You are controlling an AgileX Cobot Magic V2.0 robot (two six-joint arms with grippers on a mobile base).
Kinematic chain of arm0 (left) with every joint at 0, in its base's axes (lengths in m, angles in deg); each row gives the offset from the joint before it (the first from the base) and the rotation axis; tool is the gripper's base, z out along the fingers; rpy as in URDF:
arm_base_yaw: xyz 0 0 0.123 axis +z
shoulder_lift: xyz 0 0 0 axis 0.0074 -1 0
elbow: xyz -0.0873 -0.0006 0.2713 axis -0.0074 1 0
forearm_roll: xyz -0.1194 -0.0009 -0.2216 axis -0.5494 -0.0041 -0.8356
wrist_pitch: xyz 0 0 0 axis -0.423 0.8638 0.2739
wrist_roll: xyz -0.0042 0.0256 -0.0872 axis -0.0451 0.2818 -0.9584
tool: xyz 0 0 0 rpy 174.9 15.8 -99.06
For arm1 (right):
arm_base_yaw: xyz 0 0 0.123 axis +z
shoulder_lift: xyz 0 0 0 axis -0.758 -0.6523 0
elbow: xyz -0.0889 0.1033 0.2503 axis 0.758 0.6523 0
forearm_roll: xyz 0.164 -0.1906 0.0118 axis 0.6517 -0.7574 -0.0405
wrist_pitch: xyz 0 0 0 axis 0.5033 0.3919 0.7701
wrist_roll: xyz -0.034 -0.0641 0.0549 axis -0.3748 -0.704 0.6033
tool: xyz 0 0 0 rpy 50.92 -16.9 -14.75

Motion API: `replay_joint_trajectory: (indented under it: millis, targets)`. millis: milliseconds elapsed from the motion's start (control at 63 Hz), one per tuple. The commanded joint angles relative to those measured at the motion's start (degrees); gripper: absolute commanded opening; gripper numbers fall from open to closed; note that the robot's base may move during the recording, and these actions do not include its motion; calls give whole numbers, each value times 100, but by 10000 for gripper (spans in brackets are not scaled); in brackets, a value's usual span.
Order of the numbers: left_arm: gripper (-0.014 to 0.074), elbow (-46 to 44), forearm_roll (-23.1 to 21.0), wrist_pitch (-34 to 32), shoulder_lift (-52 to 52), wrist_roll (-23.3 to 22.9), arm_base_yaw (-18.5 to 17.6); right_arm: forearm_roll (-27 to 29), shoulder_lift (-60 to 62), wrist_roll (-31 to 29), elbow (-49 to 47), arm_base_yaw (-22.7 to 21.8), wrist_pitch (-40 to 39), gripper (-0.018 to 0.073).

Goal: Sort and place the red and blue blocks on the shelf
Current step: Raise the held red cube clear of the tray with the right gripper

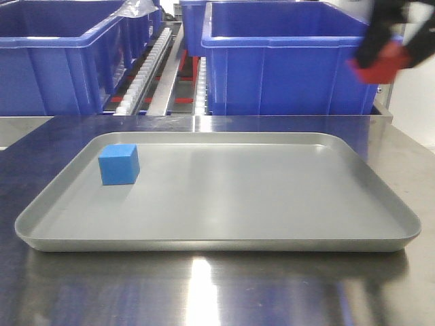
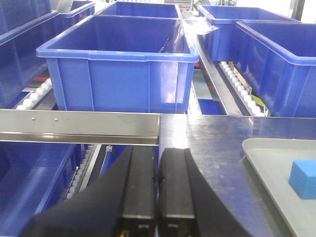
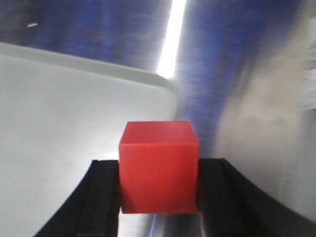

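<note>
One block in hand: carry the red block [image 3: 159,158], pinched squarely in the right end effector [image 3: 159,195] up beside the right-hand blue bin [image 1: 285,68], level toward the shelf [image 1: 153,60], then release low. Leaves the blue block [image 1: 119,164] on the tray's [image 1: 217,246] left side. Left end effector [image 2: 158,190] pressed shut, empty, at the steel table's [image 2: 212,143] edge. Little room between bins.

We see a steel bench [image 1: 204,292] carrying a shallow grey tray [image 1: 258,197], set square to us. On the tray's left rear part rests a blue block [image 1: 119,164], just clear of the rim. Behind the bench, a shelf [image 1: 146,71] with white rollers bears large blue bins [image 1: 285,64]. They seem to stand close against its front lip, though the join is hard to see.
</note>
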Motion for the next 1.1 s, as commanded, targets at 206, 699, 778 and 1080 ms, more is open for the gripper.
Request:
replay_joint_trajectory:
  millis: [206,699,778,1080]
  targets:
    - [126,149,-34,-462,112,-30,-40,16,1681,-281,1165,-1008,-1651,375]
    - [126,149,-34,-462,112,-30,-40,16,4520,-281,3013,-1054,-2594,375]
    - [126,149,-34,-462,112,-30,-40,16,4877,-281,3156,-1054,-2585,375]
    - [126,149,-34,-462,112,-30,-40,16,5408,-281,3320,-1054,-2552,375]
